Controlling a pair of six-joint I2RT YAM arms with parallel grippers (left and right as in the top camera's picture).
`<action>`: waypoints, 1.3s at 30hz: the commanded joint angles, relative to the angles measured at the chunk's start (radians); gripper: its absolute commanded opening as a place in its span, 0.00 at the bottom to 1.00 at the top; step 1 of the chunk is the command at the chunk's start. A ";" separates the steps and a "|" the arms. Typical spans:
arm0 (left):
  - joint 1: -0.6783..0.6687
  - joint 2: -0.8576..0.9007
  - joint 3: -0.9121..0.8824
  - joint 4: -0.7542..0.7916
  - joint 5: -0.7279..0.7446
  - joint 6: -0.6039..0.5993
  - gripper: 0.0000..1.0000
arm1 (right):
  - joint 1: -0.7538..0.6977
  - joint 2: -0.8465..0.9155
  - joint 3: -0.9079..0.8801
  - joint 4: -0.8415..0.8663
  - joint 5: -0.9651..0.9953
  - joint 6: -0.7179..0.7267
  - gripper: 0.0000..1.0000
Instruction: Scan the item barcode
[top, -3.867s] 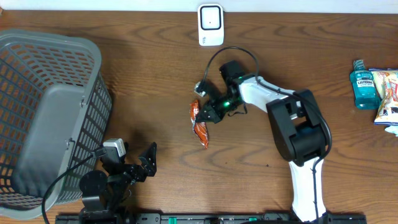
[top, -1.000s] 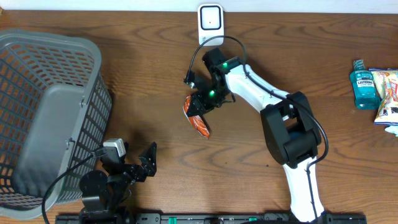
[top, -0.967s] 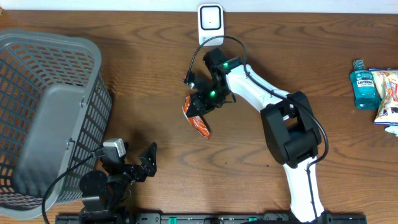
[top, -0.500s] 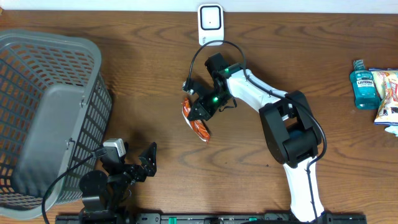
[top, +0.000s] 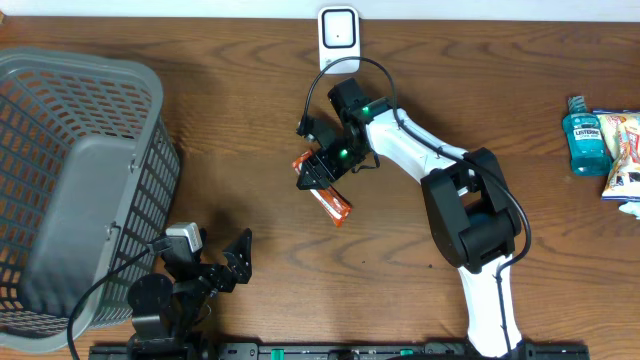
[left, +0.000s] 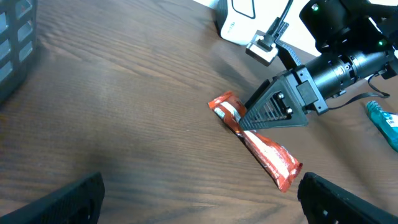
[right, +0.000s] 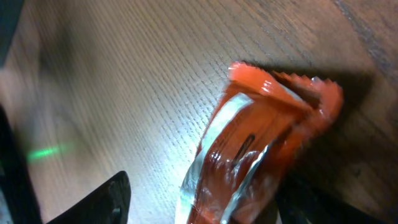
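Since the left gripper (top: 238, 262) sits closest to the near edge, I'll start there: it's parked well above the worktop (top: 230, 120) with its fingers spread wide and nothing between them, just beside the grey basket (top: 150, 190). Further in, around the middle, the orange snack packet (top: 336, 205) lies flat on the wood. Its long axis runs on a diagonal, with one crimped end pointing near-right toward the right arm's base and the other pointing far-left. That far-left end is right under the right gripper (top: 315, 178), which comes down over it from the far side. In the wrist view its fingers look parted, one on each side of the packet, with a gap showing, so it's straddling rather than pinching. Past that, at the far edge, the white scanner (top: 339, 40) stands well apart from the packet. Way off on the right there's a blue mouthwash bottle (top: 587, 135).
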 joint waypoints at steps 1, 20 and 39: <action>0.005 -0.002 -0.014 -0.021 0.012 0.009 0.99 | -0.007 0.034 0.014 -0.010 0.032 0.050 0.71; 0.005 -0.002 -0.014 -0.021 0.012 0.009 0.99 | -0.016 0.034 -0.003 -0.109 0.100 -0.096 0.71; 0.005 -0.002 -0.014 -0.021 0.012 0.009 0.99 | -0.016 0.193 -0.054 -0.109 0.104 -0.076 0.48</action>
